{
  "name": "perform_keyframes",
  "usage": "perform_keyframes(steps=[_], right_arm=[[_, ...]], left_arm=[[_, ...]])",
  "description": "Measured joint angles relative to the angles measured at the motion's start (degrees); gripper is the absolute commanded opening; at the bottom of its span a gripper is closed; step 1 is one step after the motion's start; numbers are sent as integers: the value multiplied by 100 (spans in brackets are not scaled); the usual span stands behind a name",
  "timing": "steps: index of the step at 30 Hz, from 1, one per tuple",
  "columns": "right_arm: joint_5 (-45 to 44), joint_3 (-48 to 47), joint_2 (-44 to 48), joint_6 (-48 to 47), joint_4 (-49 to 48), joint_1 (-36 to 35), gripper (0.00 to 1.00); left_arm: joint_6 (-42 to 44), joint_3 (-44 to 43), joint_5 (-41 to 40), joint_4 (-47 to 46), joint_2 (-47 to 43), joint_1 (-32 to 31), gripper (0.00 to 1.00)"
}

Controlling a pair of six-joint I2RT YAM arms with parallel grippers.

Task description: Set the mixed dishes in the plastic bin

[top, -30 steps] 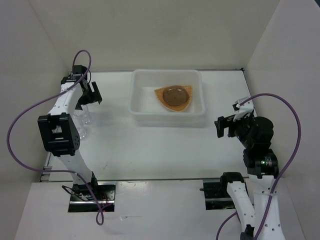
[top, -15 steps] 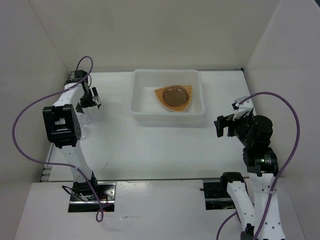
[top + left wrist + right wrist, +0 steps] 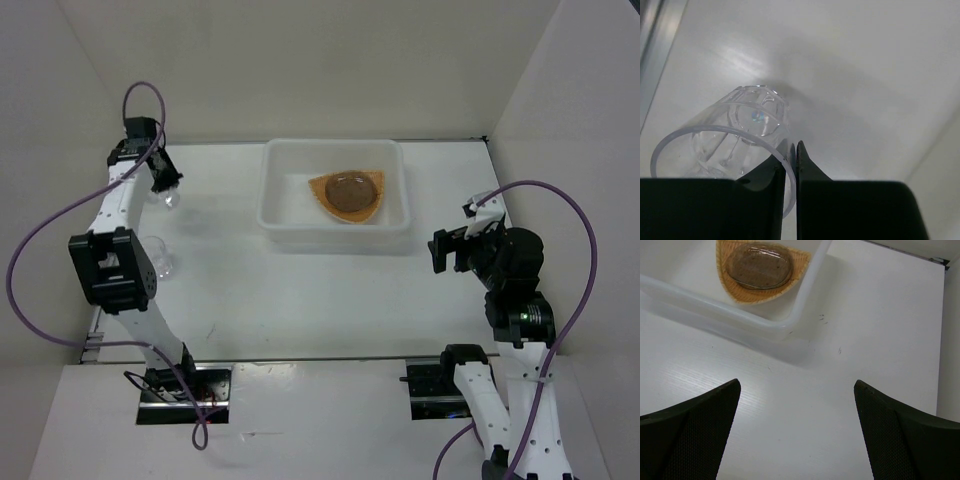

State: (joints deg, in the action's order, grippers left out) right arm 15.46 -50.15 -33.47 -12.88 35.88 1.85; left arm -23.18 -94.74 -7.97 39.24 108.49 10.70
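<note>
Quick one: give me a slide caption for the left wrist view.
Left jaws pinch the wall of a clear tumbler, white table behind it.

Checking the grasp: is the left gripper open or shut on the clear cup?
Shut on it: the left gripper pinches the rim of the clear cup, one finger inside the wall and one outside, with barely a gap between them.

- The white table [image 3: 300, 300] is carrying two things directly on its top.
- The plastic bin [image 3: 335, 228] is sitting at 12 o'clock from the table's middle, near the back edge.
- One clear tumbler [image 3: 161, 262] is sitting at 9 o'clock, close to the left edge, well apart from the bin.
</note>
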Motion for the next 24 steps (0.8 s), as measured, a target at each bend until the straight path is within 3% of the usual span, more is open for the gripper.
perform_keyframes(steps=[4,7,11,12,15,24], right_arm=[[-2,0,-42,0,-2,0,98],[-4,0,-48,0,-4,0,98],[-24,2,-46,2,-24,0,98],[-24,2,-44,0,-31,0,98],[-26,4,-42,7,-33,0,98],[-92,7,44,22,-33,0,98]], left_arm=[[-608,-306,479,-688,-1082,-243,0],[-868,-1185,1215,-1349,-1368,-599,0],[-564,-4046,1996,-1029,-125,-1272,0],[-481,-4529,2074,-1088,190,-1480,4],[-203,-5034,1882,-599,774,-2100,4],[208,-5066,385,1062,2472,-3338,0]])
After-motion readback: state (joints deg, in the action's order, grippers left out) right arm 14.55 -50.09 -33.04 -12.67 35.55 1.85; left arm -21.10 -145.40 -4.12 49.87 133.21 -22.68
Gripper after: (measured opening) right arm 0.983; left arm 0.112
